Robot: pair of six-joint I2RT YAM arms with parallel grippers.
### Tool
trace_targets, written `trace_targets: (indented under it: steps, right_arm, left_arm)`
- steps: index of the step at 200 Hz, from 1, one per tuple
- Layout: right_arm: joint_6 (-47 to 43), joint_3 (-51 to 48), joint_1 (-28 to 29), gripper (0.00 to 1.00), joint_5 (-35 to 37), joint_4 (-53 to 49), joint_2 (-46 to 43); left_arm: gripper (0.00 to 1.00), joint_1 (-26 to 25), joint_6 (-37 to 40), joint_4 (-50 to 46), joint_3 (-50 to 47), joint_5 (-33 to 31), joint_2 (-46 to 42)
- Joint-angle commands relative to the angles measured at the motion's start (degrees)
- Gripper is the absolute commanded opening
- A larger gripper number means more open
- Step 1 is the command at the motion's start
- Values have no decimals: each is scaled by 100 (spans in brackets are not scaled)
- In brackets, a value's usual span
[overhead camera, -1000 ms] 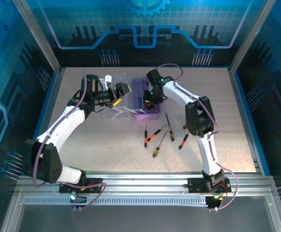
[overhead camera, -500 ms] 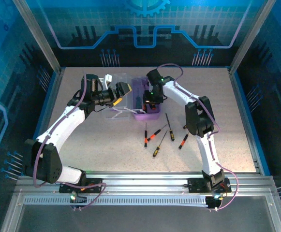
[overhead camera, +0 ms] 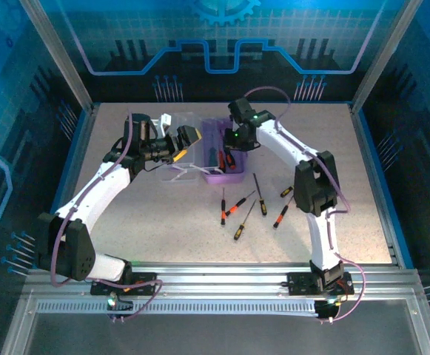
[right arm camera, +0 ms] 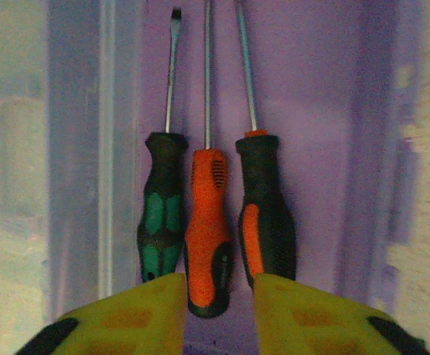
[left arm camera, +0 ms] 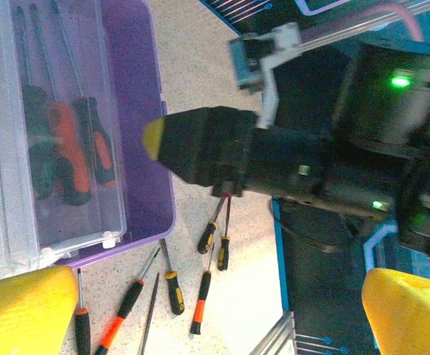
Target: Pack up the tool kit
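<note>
open purple case (overhead camera: pixel 226 177), three screwdrivers (right arm camera: pixel 208 222) inside

Under my right jaws the purple case (right arm camera: pixel 326 111) holds three screwdrivers (right arm camera: pixel 207 222) side by side. A bare strip of floor lies free between them and the wall on the side away from the clear lid (overhead camera: pixel 176 151). My left arm (overhead camera: pixel 103 181) reaches in over the lid side and blocks it. On the counter (overhead camera: pixel 348 185), loose screwdrivers (overhead camera: pixel 237 205) litter the patch just in front of the case; farther right it lies open.

walls: blue circuit-print panels (overhead camera: pixel 66 29) | table (overhead camera: pixel 163 222): speckled beige | frame: aluminium rails (overhead camera: pixel 222 272)
</note>
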Motion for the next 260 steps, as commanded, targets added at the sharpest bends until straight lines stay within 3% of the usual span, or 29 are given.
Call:
trace_targets:
  steps: [1,51,114,157,203,237,260]
  right_arm:
    - [191,-275,-16,24,555,-79,-428]
    - [-30,-1682,-134,18,947,248,-1687]
    - [-83,-4728,-266,20,1047,773,-4261]
    - [99,-6548,-182,32,762,1494,-5648]
    - [-77,-6959,-158,34,772,1948,-5895]
    - [-242,-6785,-151,34,687,2254,-5394]
    - [-216,-6355,-144,34,700,1880,-4852]
  left_arm:
    - [99,32,22,145,-102,157,-110]
    - [99,32,127,-6,-98,-123,-295]
    - [99,85,63,-650,61,-729,-1067]
    - [99,57,-550,-146,-1674,-824,-2503]
    - [99,33,-645,447,-3290,-1304,-3809]
    - [99,33,-669,1009,-3565,-1367,-3862]
    - [99,37,-779,1533,-3773,-1254,-3713]
